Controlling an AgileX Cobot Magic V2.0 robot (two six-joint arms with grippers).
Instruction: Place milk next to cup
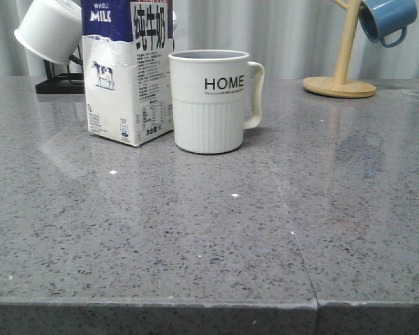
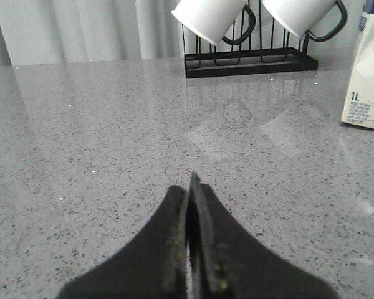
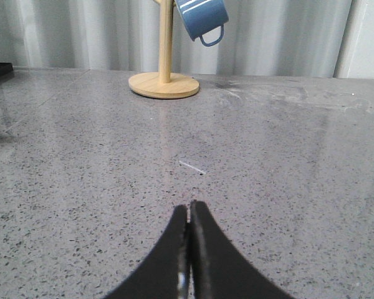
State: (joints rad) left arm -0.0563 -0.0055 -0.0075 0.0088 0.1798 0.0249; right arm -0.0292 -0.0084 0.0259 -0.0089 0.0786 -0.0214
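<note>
The milk (image 1: 128,70), a tall white carton with a dark blue top and a cow picture, stands upright on the grey table. Right beside it stands the off-white "HOME" cup (image 1: 211,101), handle to the right; the two look close or touching. The carton's lower corner also shows in the left wrist view (image 2: 368,87). My left gripper (image 2: 189,184) is shut and empty, low over bare table, well away from the carton. My right gripper (image 3: 189,208) is shut and empty over bare table. Neither gripper shows in the front view.
A black wire rack (image 2: 249,62) with plain white mugs (image 2: 209,17) stands behind the carton at the back left. A wooden mug tree (image 1: 340,84) with a blue mug (image 1: 386,17) stands at the back right. The table's front edge (image 1: 195,305) runs along the near side.
</note>
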